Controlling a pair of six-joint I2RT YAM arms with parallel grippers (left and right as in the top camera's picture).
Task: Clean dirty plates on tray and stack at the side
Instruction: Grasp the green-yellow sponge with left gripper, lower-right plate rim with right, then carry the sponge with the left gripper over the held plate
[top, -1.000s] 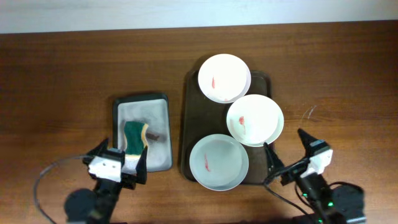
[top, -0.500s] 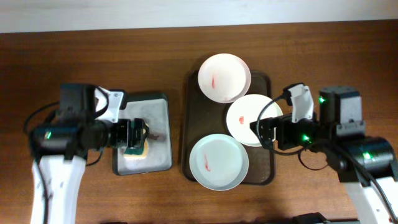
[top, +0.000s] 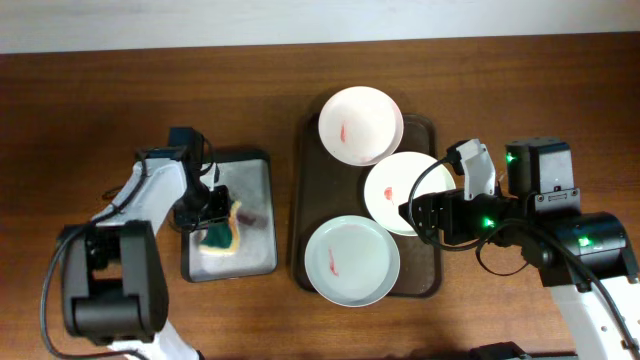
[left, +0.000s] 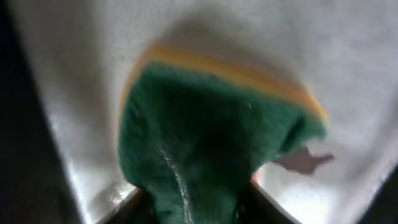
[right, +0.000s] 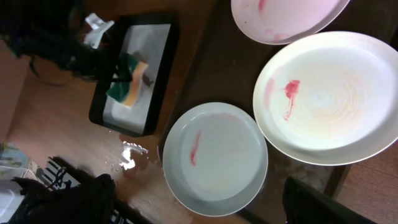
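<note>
- At front rim of the tray (top: 312, 190), the near plate (top: 352, 261), red-smeared.
- Clamped on the green sponge (left: 199, 149) over the grey sponge tray (top: 250, 180), the left gripper (top: 213, 218).
- Spread wide over edge of the middle plate (top: 405, 175), the right gripper (top: 410, 213).
- At back rim, the far plate (top: 360, 124).

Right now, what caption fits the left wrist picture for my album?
The left gripper pinches a green and yellow sponge in the wet sponge tray.
</note>
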